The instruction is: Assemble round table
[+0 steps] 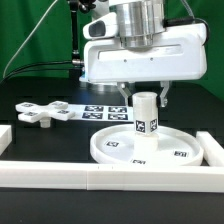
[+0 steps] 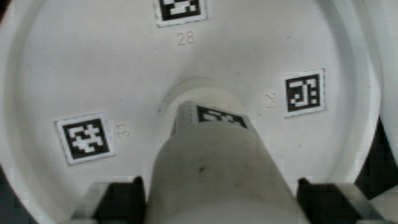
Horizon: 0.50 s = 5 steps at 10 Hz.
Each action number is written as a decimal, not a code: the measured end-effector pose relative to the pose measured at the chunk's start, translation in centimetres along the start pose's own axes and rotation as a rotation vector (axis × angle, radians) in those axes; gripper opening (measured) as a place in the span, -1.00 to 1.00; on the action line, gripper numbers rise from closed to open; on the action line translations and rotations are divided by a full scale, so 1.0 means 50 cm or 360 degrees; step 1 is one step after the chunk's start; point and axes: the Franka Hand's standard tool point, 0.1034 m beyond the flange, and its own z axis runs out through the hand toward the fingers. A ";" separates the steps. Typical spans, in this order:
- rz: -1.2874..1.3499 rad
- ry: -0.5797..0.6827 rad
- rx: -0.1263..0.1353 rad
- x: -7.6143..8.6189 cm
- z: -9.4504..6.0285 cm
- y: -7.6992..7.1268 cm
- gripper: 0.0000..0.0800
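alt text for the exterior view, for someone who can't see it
A white robot arm's fingers grip the top of a short white plastic cylinder leg standing upright on a large white rimmed round disc. A flat white cross-shaped piece lies on the black table toward the exterior view's left.

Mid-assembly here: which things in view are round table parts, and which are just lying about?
Job: round disc; leg, upright on the disc, held in the gripper; cross-shaped piece.
Lying about: marker board; border rails.
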 end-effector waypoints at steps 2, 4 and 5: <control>0.0128 -0.0008 0.0015 0.000 0.000 -0.001 0.02; 0.0374 -0.0025 0.0041 -0.003 0.000 -0.005 0.02; 0.0391 -0.0028 0.0046 -0.003 0.001 -0.006 0.02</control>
